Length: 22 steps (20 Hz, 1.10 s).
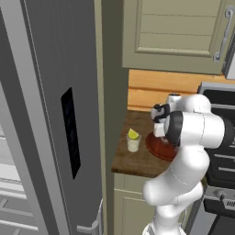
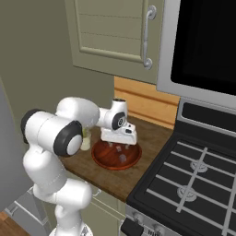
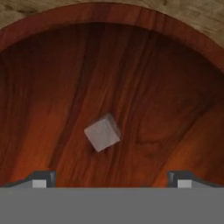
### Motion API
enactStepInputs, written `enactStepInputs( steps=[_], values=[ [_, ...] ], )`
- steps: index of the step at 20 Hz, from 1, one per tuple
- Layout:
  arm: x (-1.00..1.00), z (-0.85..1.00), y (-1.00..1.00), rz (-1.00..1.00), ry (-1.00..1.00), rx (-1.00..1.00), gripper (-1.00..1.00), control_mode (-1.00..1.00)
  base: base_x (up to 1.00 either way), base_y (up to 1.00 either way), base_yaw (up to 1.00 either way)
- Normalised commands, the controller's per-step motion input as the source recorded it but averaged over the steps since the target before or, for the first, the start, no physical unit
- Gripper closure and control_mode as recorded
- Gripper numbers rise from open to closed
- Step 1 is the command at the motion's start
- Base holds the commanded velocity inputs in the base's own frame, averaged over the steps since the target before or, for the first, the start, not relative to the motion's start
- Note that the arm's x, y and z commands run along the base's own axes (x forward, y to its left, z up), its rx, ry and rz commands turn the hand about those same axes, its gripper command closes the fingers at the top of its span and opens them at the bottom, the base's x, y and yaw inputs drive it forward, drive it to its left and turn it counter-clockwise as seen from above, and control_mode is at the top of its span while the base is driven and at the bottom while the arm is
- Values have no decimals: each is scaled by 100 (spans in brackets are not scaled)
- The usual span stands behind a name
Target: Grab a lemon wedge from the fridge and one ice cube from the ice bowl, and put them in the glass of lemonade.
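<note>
Gripper (image 3: 111, 178) held wide open over ice cube (image 3: 102, 132) in ice bowl (image 2: 99, 159).
Lemon wedge (image 1: 133, 134) already seen in glass of lemonade (image 1: 133, 143) just beside bowl. Risk judged: small cube may be nudged aside or slip between fingers on closing. No readable writing noted.

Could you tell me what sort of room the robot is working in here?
A home kitchen, rendered: a tall grey fridge stands left of a wooden counter, beige cabinets hang above it, and a stove with burner grates sits to the right.
</note>
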Motion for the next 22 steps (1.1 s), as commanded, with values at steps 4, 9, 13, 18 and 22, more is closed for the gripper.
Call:
enactStepInputs(
  steps=[4, 9, 13, 18, 22],
  values=[
    [-52, -6, -24, 0, 1, 9, -100, -100, 0, 0, 0],
    [-46, -3, -4, 0, 0, 8, -100, -100, 0, 0, 0],
    [-13, -22, 5, 4, 0, 0, -100, -100, 0, 0, 0],
    [5, -43, 0, 0, -2, 0, -100, -100, 0, 0, 0],
    [2, -21, 0, 0, 0, 0, -100, -100, 0, 0, 0]
  ],
)
